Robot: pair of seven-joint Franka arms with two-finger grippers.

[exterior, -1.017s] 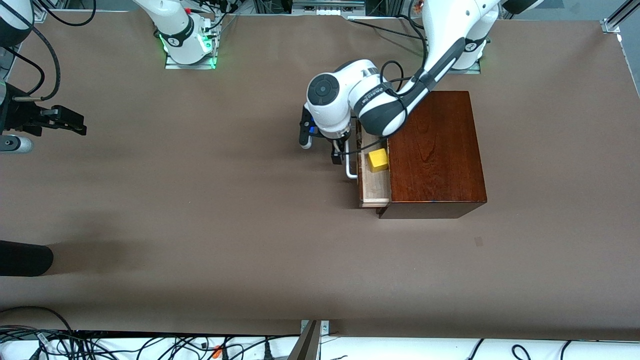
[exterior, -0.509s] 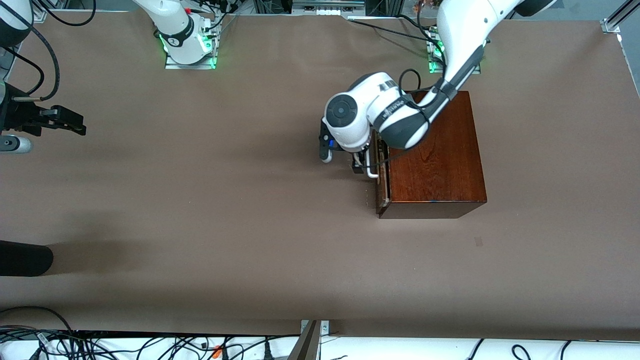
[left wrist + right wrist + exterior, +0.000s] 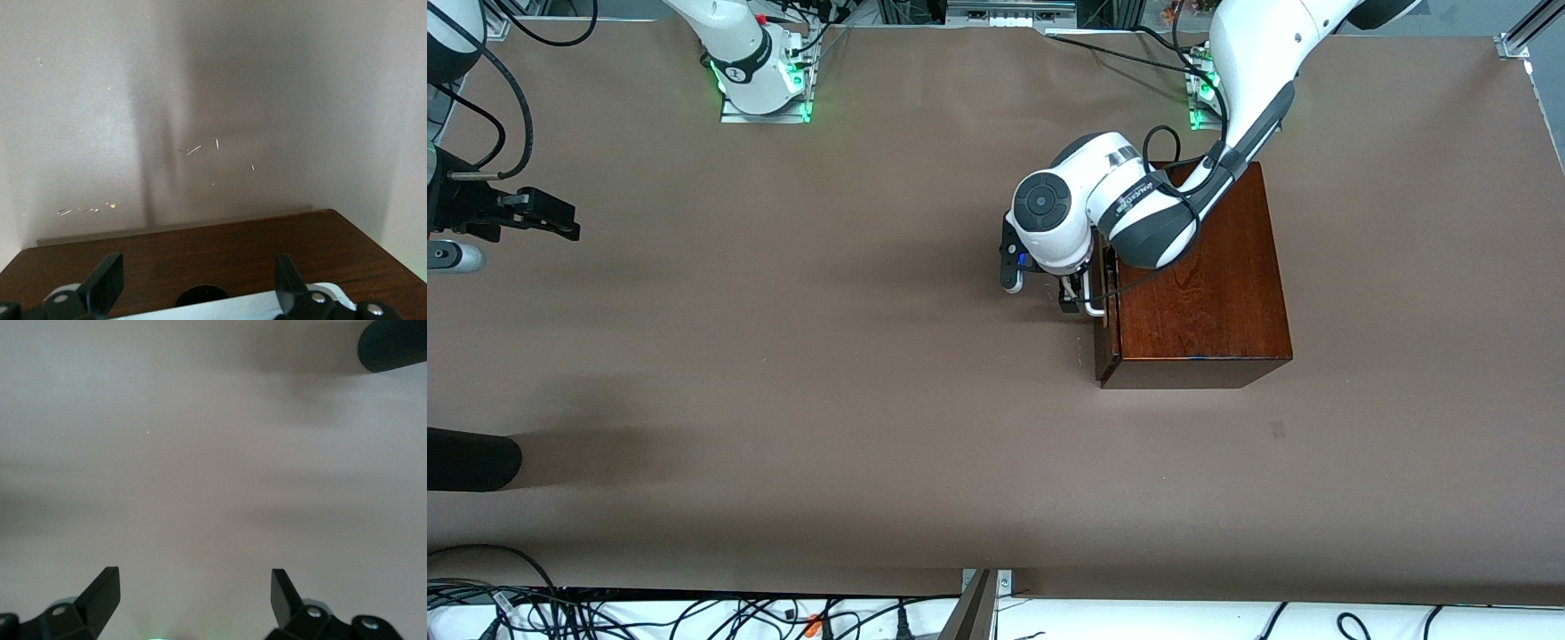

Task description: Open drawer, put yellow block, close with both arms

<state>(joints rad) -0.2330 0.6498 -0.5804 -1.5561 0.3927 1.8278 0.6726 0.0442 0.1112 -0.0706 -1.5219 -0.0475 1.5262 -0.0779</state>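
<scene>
The mahogany box [image 3: 1200,276] stands toward the left arm's end of the table. Its drawer is pushed in, and the dark front [image 3: 1103,351] sits flush with the box. The white handle [image 3: 1091,310] sticks out toward the right arm's end. My left gripper [image 3: 1069,298] is at the handle. In the left wrist view this gripper [image 3: 197,267] is open, with the white handle [image 3: 220,310] lying across between its fingers against the drawer front [image 3: 200,257]. The yellow block is out of view. My right gripper [image 3: 551,218] waits open and empty over bare table [image 3: 193,580].
A black rounded object [image 3: 471,458] lies at the table's edge at the right arm's end, also showing in the right wrist view [image 3: 393,343]. Cables run along the edge nearest the front camera. The right arm's base [image 3: 760,76] stands at the top edge.
My left gripper has pushed the drawer by its handle into the box. The pale tray and the yellow block in it have gone out of sight. The right arm has not moved.
</scene>
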